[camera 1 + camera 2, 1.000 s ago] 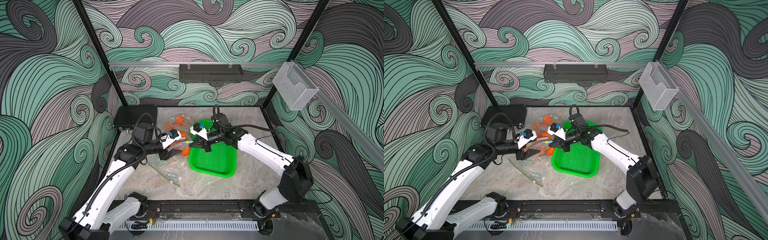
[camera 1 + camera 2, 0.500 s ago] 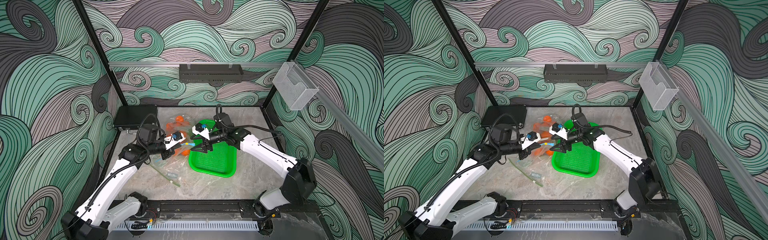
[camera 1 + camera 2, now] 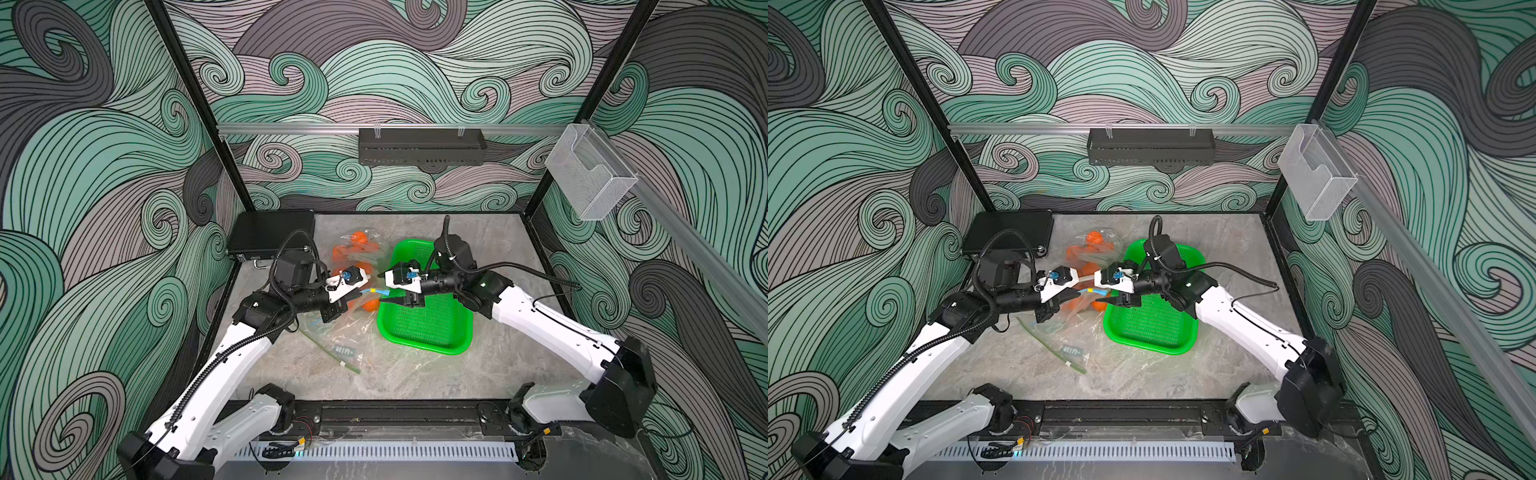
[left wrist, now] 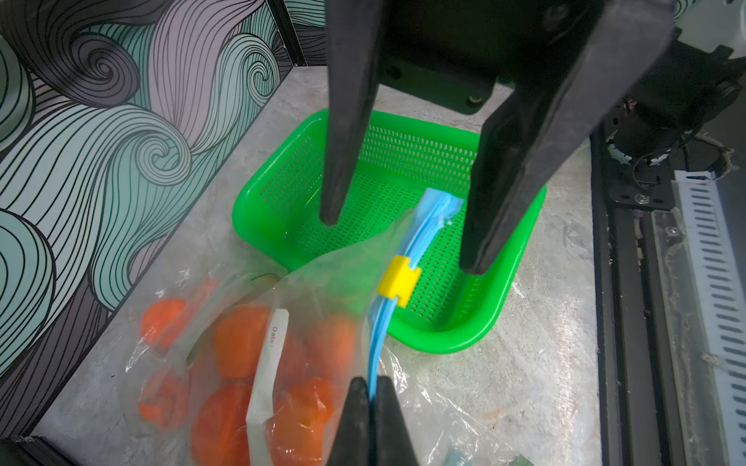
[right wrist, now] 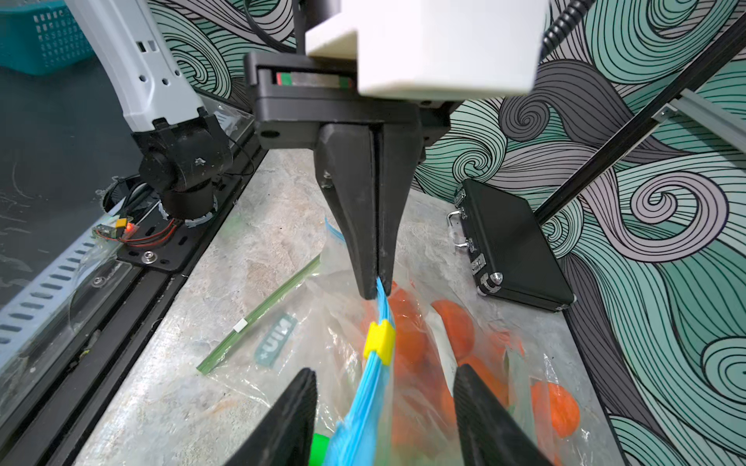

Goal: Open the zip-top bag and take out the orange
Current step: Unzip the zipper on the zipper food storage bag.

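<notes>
A clear zip-top bag (image 4: 282, 322) holding several oranges (image 4: 238, 339) hangs lifted by its blue zip strip (image 4: 420, 234), which carries a yellow slider (image 4: 399, 281). My left gripper (image 4: 371, 389) is shut on that strip, just on the bag side of the slider. My right gripper (image 5: 385, 373) faces it and is open. The strip's free end (image 5: 363, 423) lies between its fingers (image 5: 294, 403), touching neither. In both top views the left gripper (image 3: 360, 293) and the right gripper (image 3: 388, 293) meet tip to tip at the basket's left edge.
A green mesh basket (image 3: 419, 347) sits under the right gripper, empty. An empty clear bag with a green zip (image 3: 332, 353) lies flat in front of the left arm. A black case (image 3: 270, 232) fills the back left corner. More bagged oranges (image 3: 353, 249) lie toward the back.
My left gripper has shut on the blue zip strip. My right gripper, shut a second ago, has opened off it. Both grippers have stayed about where they were.
</notes>
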`<state>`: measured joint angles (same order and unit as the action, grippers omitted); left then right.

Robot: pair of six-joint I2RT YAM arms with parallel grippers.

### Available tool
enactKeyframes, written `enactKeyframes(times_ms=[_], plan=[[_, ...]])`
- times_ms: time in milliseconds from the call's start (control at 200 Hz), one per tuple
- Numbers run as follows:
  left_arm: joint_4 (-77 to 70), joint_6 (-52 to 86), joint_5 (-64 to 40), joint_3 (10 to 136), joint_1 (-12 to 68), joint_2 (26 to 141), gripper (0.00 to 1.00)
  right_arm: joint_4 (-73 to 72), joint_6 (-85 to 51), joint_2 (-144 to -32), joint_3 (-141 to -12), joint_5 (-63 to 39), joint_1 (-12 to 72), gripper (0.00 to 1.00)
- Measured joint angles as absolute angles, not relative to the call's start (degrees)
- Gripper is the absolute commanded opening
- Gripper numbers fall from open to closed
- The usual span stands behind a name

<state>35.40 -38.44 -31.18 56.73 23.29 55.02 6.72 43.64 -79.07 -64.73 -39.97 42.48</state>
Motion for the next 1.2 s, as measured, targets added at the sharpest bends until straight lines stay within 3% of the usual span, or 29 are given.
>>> enactKeyframes(times_ms=[360, 580, 695, 796, 951, 1201], plan=[[36.4, -38.5, -31.6, 56.7, 23.3, 55.0, 0.00, 6.7, 46.0, -78.2, -63.5, -36.4, 42.2, 0.12], [36.4, -38.5, -31.6, 56.8, 23.8, 55.0, 0.00, 9.5, 42.3, -78.7, -66.0, -39.4, 41.3, 0.03], [36.4, -38.5, -31.4, 56.8, 23.9, 55.0, 0.44, 11.7, 39.5, -79.8, -68.1, -41.0, 40.8, 0.01], [36.3, -37.8, -31.0, 56.8, 23.9, 55.0, 0.58, 13.3, 37.1, -80.6, -69.6, -42.2, 40.4, 0.00], [35.4, -36.9, -31.1, 57.8, 24.4, 55.0, 0.56, 14.8, 34.2, -81.2, -70.4, -43.4, 40.2, 0.00], [32.3, -36.7, -31.2, 62.1, 26.3, 58.7, 0.40, 15.7, 32.2, -81.5, -70.5, -44.8, 40.2, 0.00]])
